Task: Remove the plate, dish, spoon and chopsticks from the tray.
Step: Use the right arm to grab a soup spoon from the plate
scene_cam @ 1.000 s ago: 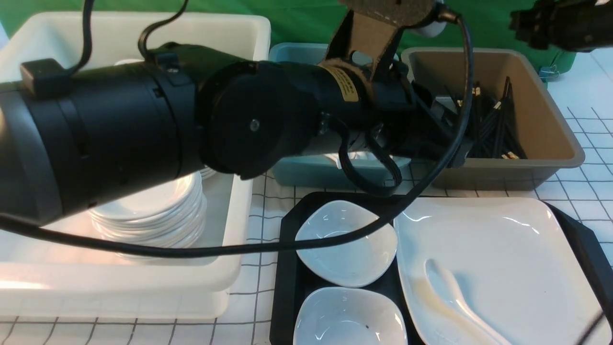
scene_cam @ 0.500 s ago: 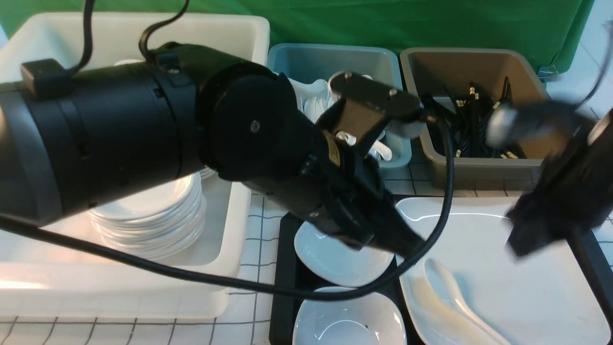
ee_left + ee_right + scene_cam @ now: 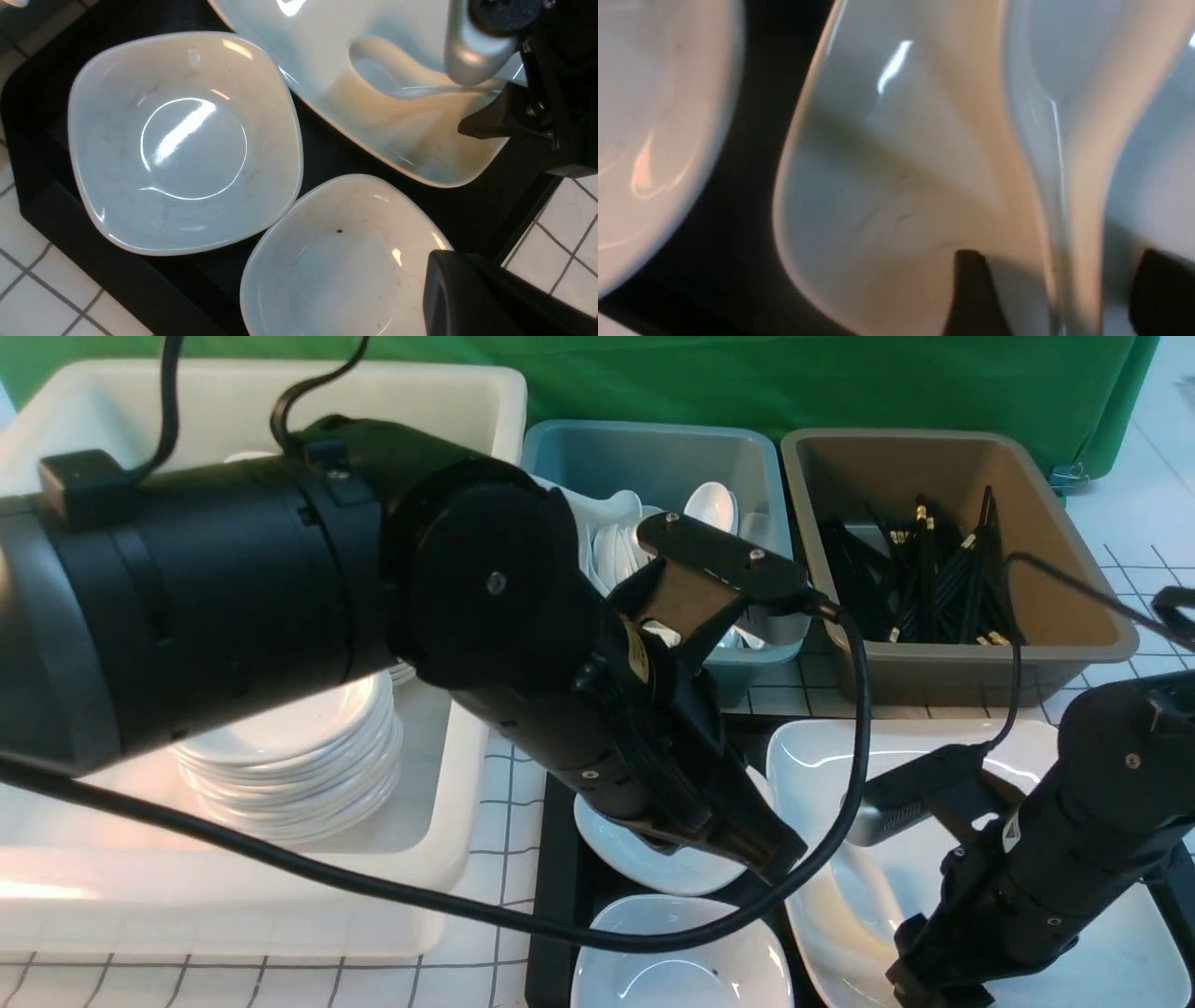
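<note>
right end effector [image 3: 1057,291] astride spoon [image 3: 1064,163], seemingly spread, plate [image 3: 878,186] beneath

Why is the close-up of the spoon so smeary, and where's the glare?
Right wrist view: the spoon and the plate look soft, probably too near the lens. Left wrist view: sharp, with a bright glare streak in one small dish.

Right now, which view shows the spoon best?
The left wrist view: the spoon lies on the plate, bowl sharp and whole; the right arm hides its handle. The right wrist view shows it close but blurred, between the open jaws of the right gripper. The front view shows a sliver behind the arms.
</note>
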Available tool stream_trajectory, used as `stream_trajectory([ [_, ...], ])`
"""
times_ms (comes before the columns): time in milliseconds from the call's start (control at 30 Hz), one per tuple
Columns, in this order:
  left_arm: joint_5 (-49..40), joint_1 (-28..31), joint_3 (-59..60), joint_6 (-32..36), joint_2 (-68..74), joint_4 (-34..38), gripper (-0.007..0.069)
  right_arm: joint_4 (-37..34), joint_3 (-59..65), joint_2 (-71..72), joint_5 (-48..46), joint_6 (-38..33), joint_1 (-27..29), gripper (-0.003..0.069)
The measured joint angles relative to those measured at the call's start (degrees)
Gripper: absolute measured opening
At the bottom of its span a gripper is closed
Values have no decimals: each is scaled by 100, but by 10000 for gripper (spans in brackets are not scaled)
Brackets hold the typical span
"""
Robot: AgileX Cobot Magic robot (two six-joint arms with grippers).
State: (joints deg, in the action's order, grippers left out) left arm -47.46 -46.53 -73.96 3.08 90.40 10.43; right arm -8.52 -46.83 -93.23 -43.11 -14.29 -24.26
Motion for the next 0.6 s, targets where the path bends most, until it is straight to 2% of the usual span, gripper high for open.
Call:
stream_trajectory([
  [33,0,0,0,0,0,0,-4,11,0,-7,0,0,0,363],
  [67,0,0,0,0,0,0,-4,16,0,-12,5,-5,0,227],
  [100,0,0,0,0,0,0,-4,11,0,-19,-23,-24,0,130],
  [333,175,175,0,-245,-211,-253,-3,-52,-811,91,-739,-57,0,130],
  [433,473,530,0,-391,-479,-322,-3,-119,-1364,297,-745,-57,0,130],
  [600,1358,1533,0,-619,-1009,-298,-3,-388,-3145,95,-311,-70,0,130],
])
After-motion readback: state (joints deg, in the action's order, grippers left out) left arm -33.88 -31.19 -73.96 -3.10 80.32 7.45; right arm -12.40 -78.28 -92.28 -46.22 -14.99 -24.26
